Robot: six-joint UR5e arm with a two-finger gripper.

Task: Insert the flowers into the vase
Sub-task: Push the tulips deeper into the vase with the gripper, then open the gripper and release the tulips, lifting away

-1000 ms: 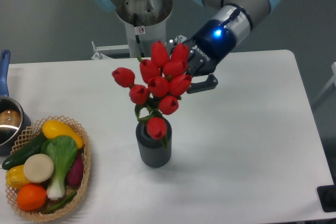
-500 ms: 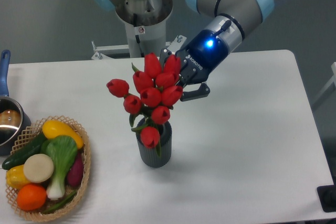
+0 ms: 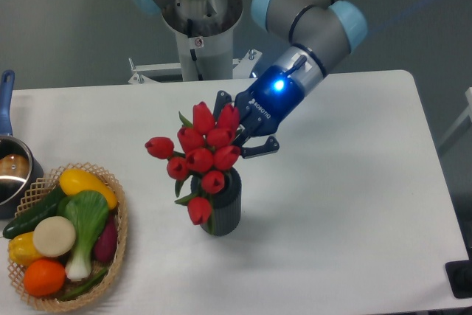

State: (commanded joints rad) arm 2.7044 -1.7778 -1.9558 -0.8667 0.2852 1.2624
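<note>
The flowers (image 3: 200, 154) are a bunch of red tulip buds with green leaves, tilted toward the left. Their lower end is at the mouth of the vase (image 3: 227, 206), a dark grey ribbed cylinder standing on the white table. The lowest bud hangs over the vase's front left side, hiding part of the rim. My gripper (image 3: 240, 127) comes in from the upper right, just behind the bunch, and is shut on the flowers. One finger knuckle shows above the buds and one to their right. The stems are hidden.
A wicker basket (image 3: 118, 215) of vegetables sits at the front left. A steel pot (image 3: 11, 171) with a blue handle stands at the left edge. The robot base (image 3: 199, 12) rises behind the table.
My gripper has moved left and down with the flowers. The bunch now sits lower, and its lowest bud has dropped over the vase's front side.
</note>
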